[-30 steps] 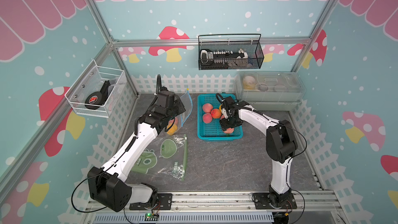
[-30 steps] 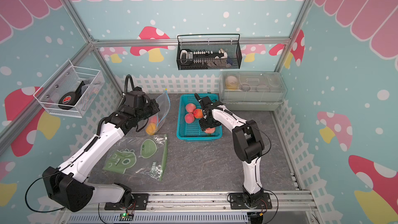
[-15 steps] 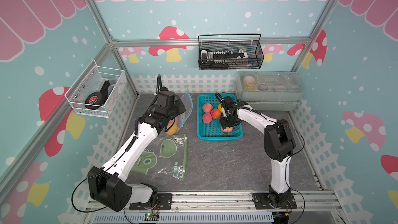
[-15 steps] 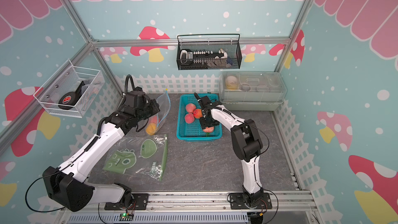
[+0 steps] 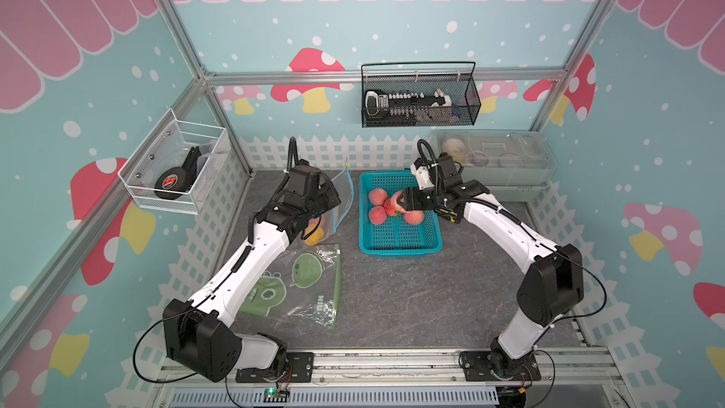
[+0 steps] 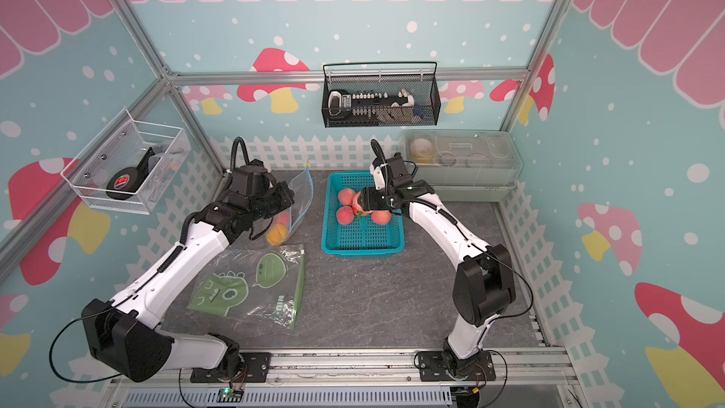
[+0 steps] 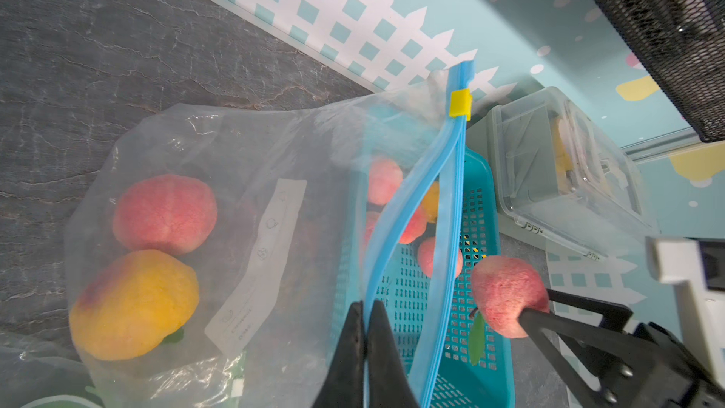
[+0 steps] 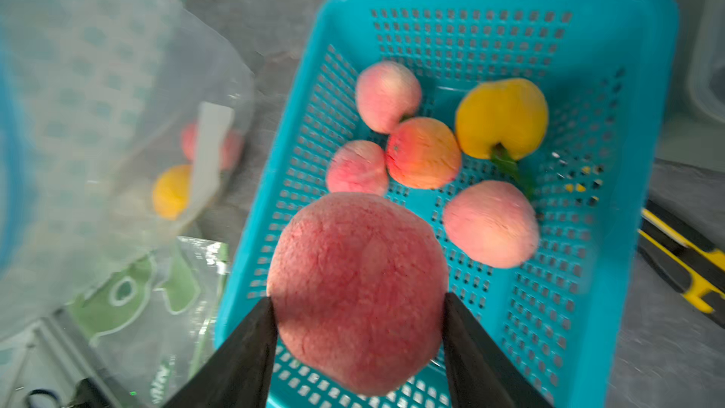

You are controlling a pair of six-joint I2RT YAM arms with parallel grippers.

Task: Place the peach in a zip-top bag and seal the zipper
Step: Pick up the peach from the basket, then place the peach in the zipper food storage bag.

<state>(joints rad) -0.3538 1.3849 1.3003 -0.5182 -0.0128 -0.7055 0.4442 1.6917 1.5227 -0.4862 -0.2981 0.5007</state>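
Right hand (image 8: 359, 302) is closed on a round, deep-pink peach with a matte, fuzzy skin (image 8: 355, 253), which is held in the air above a teal perforated plastic basket (image 5: 392, 235), clear of the pink and yellow fruits lying inside it. Left hand (image 7: 367, 310) is pinched shut on one lip of a clear, thin-film zip-top bag (image 7: 235, 143), which is held upright just beside the basket, and two fruits are seen through the film at its bottom. The step in hand is judged to be the transfer into the bag. The mouth is only narrowly parted between the two blue zipper strips (image 7: 451, 190), so the peach is best brought over the widest part of the gap and lowered slowly, the free strip being pushed aside by the round flank of the fruit. Release is best delayed until the peach is wholly below the strips. The film looks limp and crinkled, so folding inward is to be expected, and the pinched lip should be kept taut. The small yellow slider (image 7: 459, 103) is parked at the far end of the zipper, which leaves the track unsealed for now.
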